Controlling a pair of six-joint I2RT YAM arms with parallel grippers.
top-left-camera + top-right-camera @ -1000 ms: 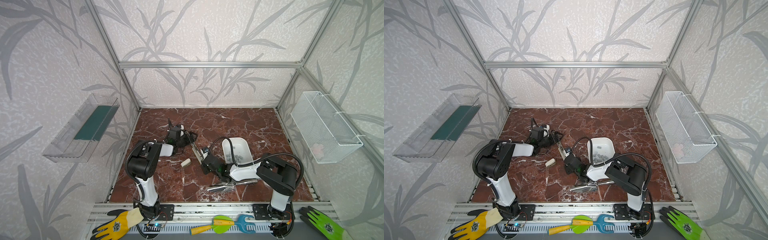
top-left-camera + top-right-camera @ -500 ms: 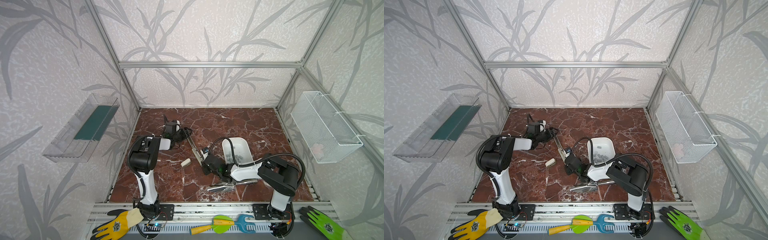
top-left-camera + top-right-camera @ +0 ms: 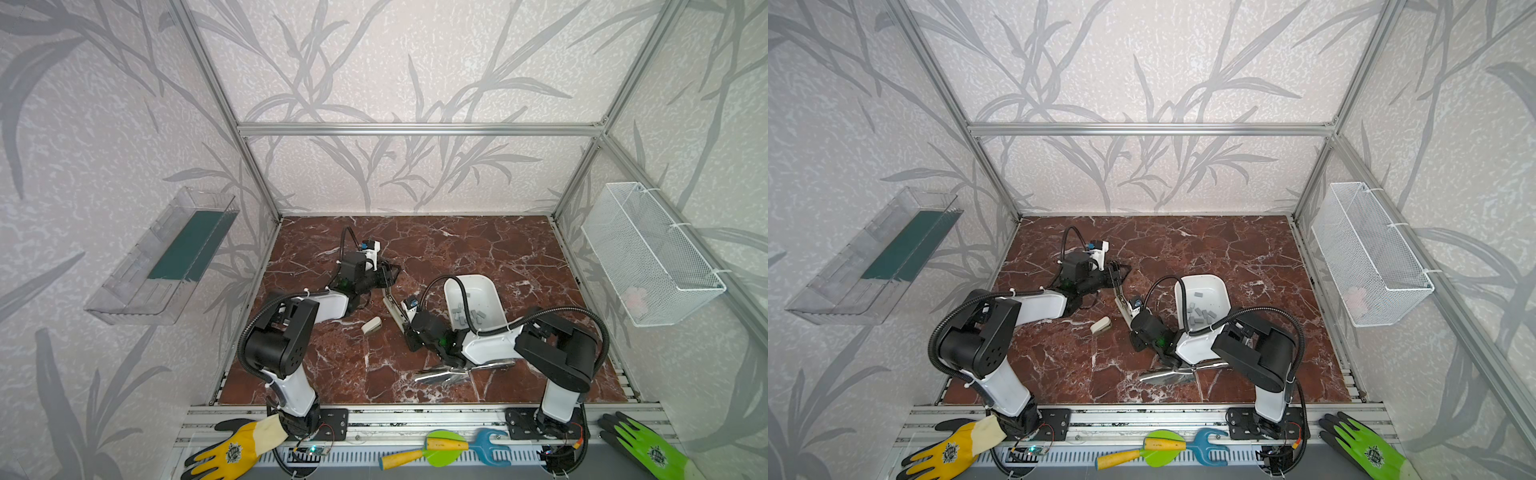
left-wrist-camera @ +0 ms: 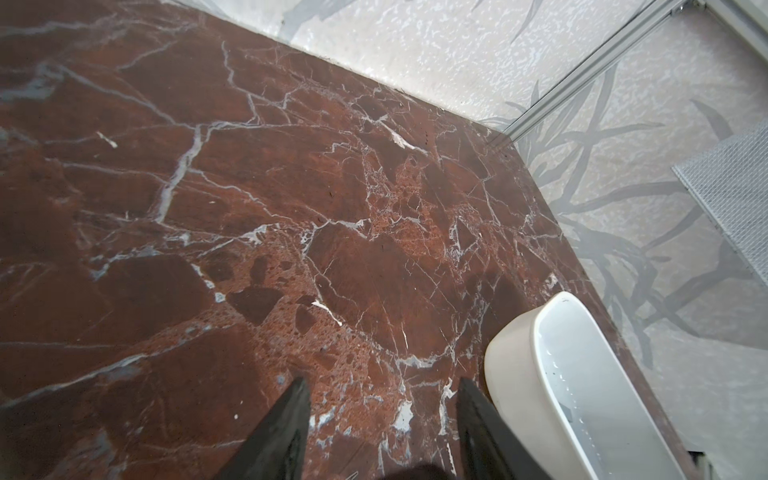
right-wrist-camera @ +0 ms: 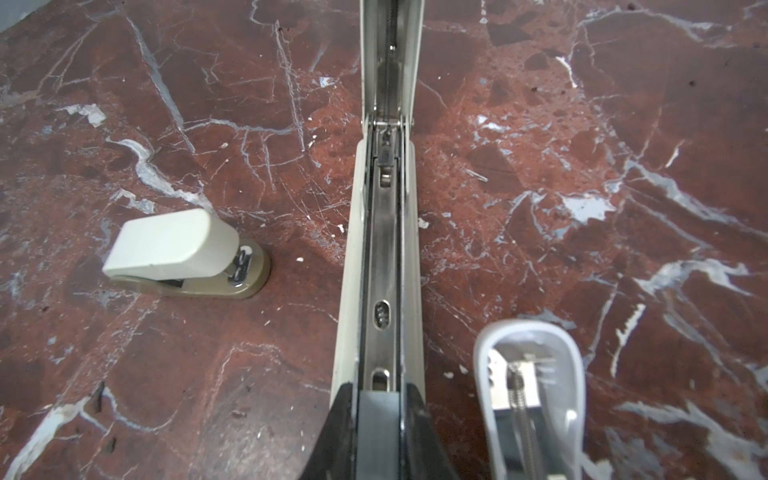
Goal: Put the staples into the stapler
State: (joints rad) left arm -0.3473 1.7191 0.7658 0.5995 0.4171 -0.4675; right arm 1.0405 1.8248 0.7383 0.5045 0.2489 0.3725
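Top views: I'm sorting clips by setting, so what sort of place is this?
Probably a robot test cell: aluminium frame, wallpapered panels, and a left arm and right arm mounted before a marble-look tabletop.

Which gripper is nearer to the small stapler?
Right. The right gripper, shut on the open stapler, is beside the small stapler; the left gripper, open, is farther back.

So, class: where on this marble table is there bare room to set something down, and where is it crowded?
Bare: the table strip between the rear wall and the white bowl, and the patch from the small stapler to the front rail. Crowded: the middle, where the open stapler, bowl, left gripper and right gripper bunch.
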